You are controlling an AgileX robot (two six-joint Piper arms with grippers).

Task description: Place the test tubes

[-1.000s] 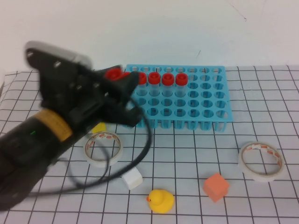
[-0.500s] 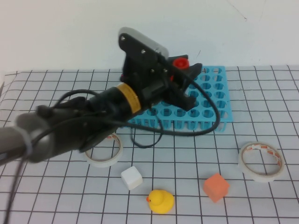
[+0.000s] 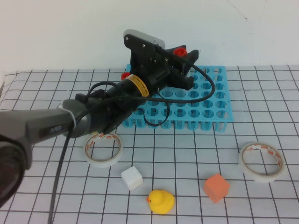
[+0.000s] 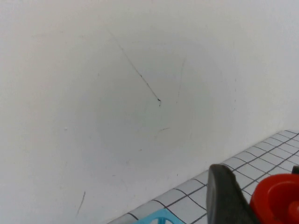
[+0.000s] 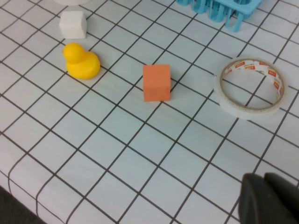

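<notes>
A: The left gripper is half closed on a red-capped test tube, with one finger right beside the cap. It hangs over the blue rack, at the rack's twelve o'clock edge.

B: And a second ago?

A: The arm was down at nine o'clock, close to the camera, with the tube already in hand. It has since swung across and reached toward the back row, where capped tubes stood. Now only one other red cap shows past the arm, at the rack's ten o'clock.

B: So the carry looks finished. What seems left is lowering the tube into a free hole and letting go.

A: Likely. The right gripper is closed on nothing and parked toward five o'clock, near the tape roll and the orange cube. The duck and the white cube lie at six o'clock, well apart from the rack.
</notes>
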